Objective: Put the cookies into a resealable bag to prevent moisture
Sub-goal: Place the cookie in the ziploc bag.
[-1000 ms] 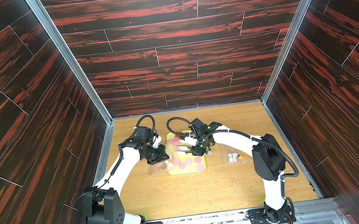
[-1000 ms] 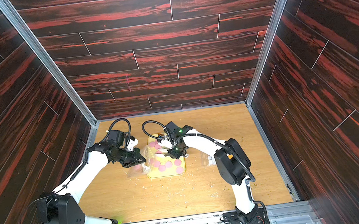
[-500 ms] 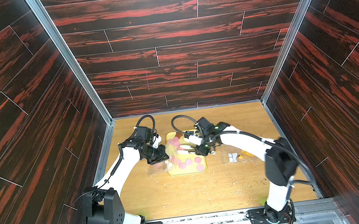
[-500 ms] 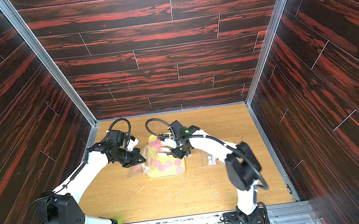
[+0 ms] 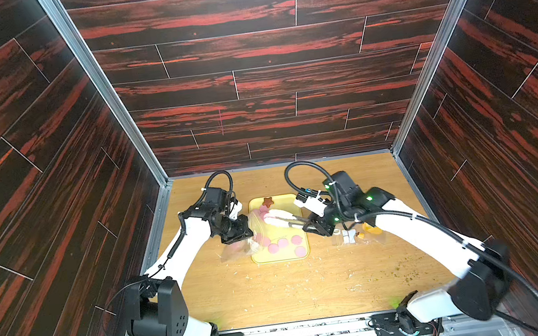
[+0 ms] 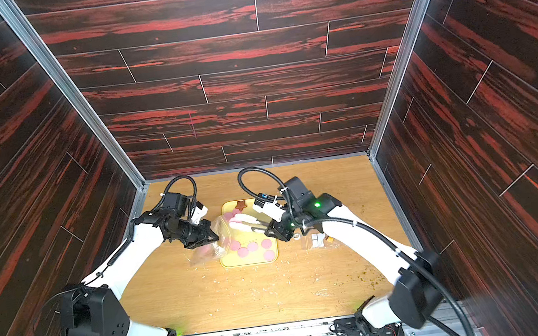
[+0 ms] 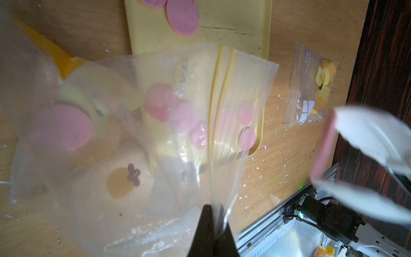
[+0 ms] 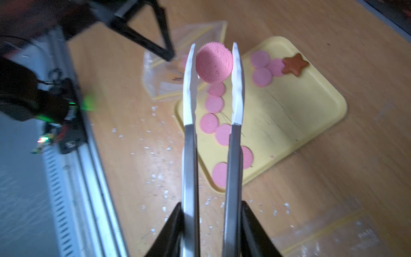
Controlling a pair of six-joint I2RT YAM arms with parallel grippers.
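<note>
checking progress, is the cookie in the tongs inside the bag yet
Out. The pink cookie is pinched between the tips of the tongs, above the yellow tray, short of the clear bag that the left claw holds.

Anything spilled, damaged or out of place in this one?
Yes: pale crumbs are scattered over the table in front of the yellow tray, plus darker specks toward the right arm's base. Nothing else looks askew.

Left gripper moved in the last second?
No. The left gripper sits in the same spot beside the yellow tray edge as before, shut on the resealable bag.
</note>
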